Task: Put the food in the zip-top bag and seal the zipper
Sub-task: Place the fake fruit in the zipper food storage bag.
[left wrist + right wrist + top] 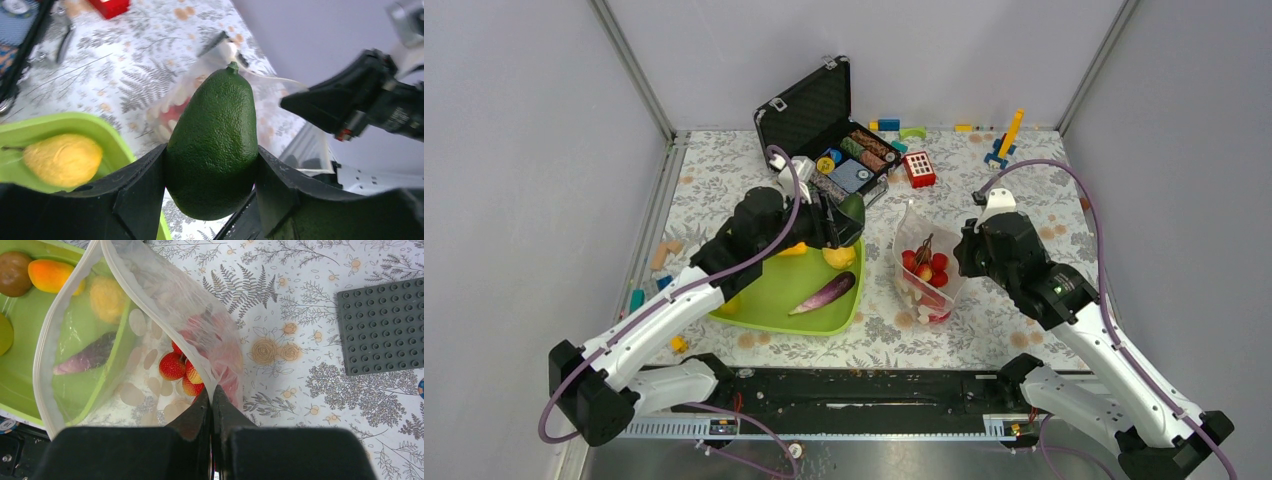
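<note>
Left gripper (212, 167) is clamped at medium width on the avocado (215, 115), stem end forward, above the tray's (759, 300) far corner and aimed at the zip-top bag (921, 272); I read it as mid-transfer. Right gripper (212, 399) jaws are pinched flat on the bag's lip, propping the mouth open (limp dotted film would likely sag otherwise). Avocado is pebbled and pear-shaped. Berry cluster (172, 366) is bagged. Glossy eggplant (822, 293) and matte yellow fruit (62, 160) are in the tray. Zipper (39, 355) is unsealed.

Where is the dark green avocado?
In the top view, the left hand grips the dark green toy avocado at the lime-green plastic tray's far right corner, left of the clear dotted bag.
</note>
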You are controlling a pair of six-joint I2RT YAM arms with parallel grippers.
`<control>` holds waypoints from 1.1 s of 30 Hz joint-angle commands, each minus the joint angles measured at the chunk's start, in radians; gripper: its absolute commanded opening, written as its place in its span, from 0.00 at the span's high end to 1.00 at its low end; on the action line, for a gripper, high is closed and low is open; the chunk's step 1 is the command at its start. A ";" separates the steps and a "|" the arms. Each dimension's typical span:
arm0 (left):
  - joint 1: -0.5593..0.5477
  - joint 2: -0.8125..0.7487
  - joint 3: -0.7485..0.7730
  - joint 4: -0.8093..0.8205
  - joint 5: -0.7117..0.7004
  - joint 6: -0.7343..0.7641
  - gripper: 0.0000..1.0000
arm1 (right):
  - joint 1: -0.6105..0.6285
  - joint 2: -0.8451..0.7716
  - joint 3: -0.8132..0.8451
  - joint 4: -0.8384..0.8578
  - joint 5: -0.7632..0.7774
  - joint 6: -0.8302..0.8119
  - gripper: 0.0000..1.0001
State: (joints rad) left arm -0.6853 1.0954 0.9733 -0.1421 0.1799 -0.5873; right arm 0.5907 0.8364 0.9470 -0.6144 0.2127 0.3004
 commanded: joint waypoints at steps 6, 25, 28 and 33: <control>-0.146 0.058 0.106 0.201 0.266 0.177 1.00 | -0.003 -0.032 -0.014 0.051 -0.040 -0.022 0.99; -0.183 0.347 0.253 0.319 0.349 0.108 0.96 | -0.004 -0.043 -0.035 0.061 -0.096 -0.036 0.99; -0.190 0.356 0.252 0.313 0.353 0.124 0.87 | -0.004 -0.042 -0.033 0.059 -0.073 -0.038 0.99; -0.203 0.352 0.245 0.298 0.344 0.147 0.51 | -0.004 -0.046 -0.035 0.061 -0.068 -0.038 0.98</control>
State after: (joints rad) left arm -0.8764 1.4620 1.1667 0.1040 0.4984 -0.4667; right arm 0.5907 0.8024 0.9108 -0.5842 0.1368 0.2821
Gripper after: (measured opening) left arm 0.588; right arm 0.022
